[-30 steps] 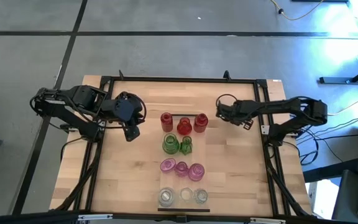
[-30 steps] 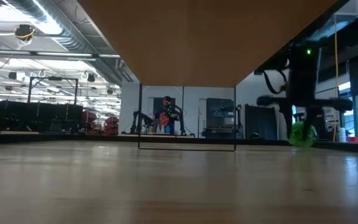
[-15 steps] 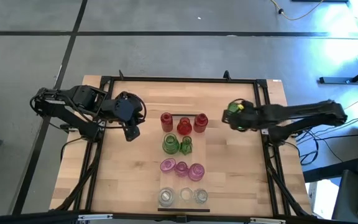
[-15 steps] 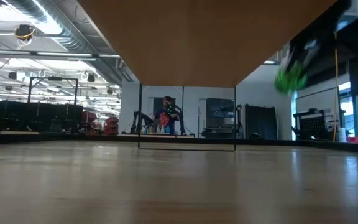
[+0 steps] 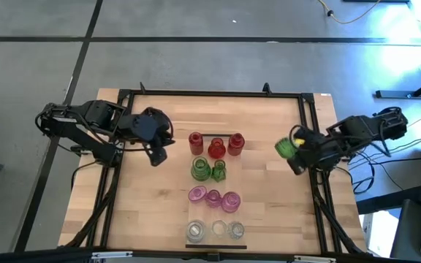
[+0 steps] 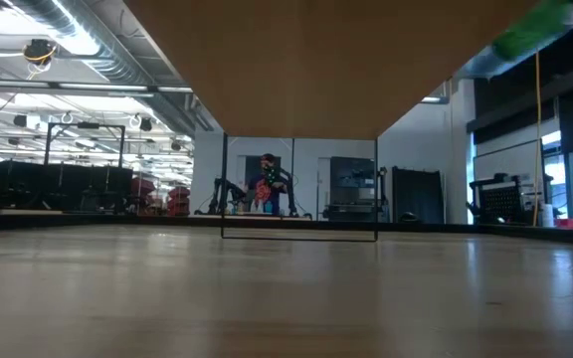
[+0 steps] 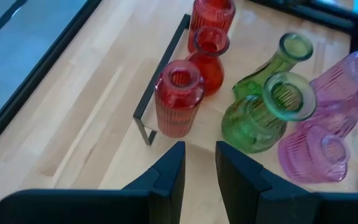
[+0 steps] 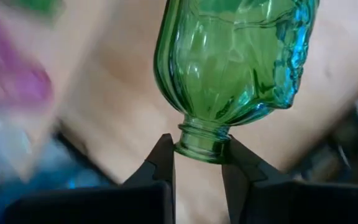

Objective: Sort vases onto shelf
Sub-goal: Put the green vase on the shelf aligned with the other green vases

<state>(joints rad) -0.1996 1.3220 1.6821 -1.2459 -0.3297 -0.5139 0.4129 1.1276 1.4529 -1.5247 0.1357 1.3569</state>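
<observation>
Green glass fills the right wrist view: the right gripper (image 8: 197,163) pinches the neck of a green vase (image 8: 232,59) between its 2 fingers (image 8: 161,163), the belly pointing away from the wrist. From above, that gripper (image 5: 296,150) is over the right side of the tabletop (image 5: 272,197), well apart from the shelf (image 5: 216,186), with the vase (image 5: 284,147) showing at its tip. In the low view a green blur (image 6: 531,30) at the upper right is all that shows of it.

On the shelf, going near to far in the high view: 3 clear vases (image 5: 215,231) at the near end, then 3 pink vases (image 5: 214,197), then 2 green vases (image 5: 208,170) close together, then 3 red vases (image 5: 215,145) at the far end.

At the left, the left gripper (image 5: 154,144) hangs beside the red row, just off the shelf's left edge. Its wrist view shows the 2 fingers (image 7: 169,177) parted with a narrow gap, holding nothing, and past them the nearest red vase (image 7: 178,98) standing by the shelf's dark end strip (image 7: 161,81).
</observation>
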